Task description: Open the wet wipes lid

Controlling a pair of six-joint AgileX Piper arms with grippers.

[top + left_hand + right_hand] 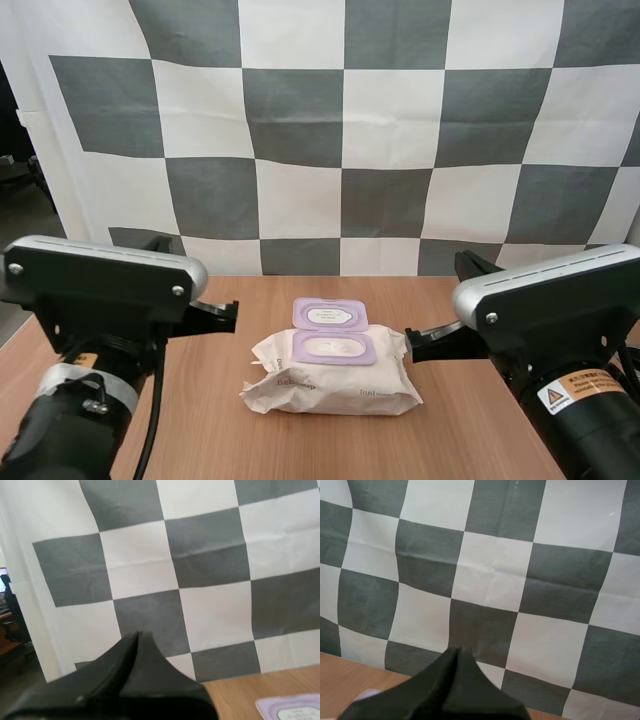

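table (470, 430): matt wood | wipes pack (335, 388): crinkled film, perhaps plastic | lid (330, 316): smooth plastic

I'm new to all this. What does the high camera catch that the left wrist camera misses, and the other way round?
The high view adds the whole wet wipes pack, its purple lid flipped open, with the left gripper and the right gripper one at each side of it. The left wrist view adds a close look at the left gripper's fingers, which lie together, shut. Both take in the wooden table and the purple lid.
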